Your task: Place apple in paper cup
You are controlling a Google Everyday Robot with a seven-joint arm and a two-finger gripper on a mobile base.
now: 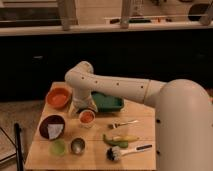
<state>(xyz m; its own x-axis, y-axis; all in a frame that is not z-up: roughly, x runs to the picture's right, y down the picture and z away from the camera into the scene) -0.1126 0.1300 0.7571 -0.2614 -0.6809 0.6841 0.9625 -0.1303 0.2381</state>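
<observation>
The paper cup (87,123) is a small white round cup standing upright near the middle of the wooden table (95,160). An orange-red round shape, the apple (87,117), shows inside the cup's mouth. My gripper (83,106) hangs at the end of the white arm, just above and behind the cup, close to its rim. It does not touch the apple, but I cannot tell whether it touches the cup.
An orange bowl (58,97) sits at the back left. A green tray (107,101) lies behind the cup. A dark bowl with a white paper (52,127), a pale green cup (58,147) and a metal cup (77,145) stand in front. A fork (124,123), a banana (120,139) and a brush (125,151) lie right.
</observation>
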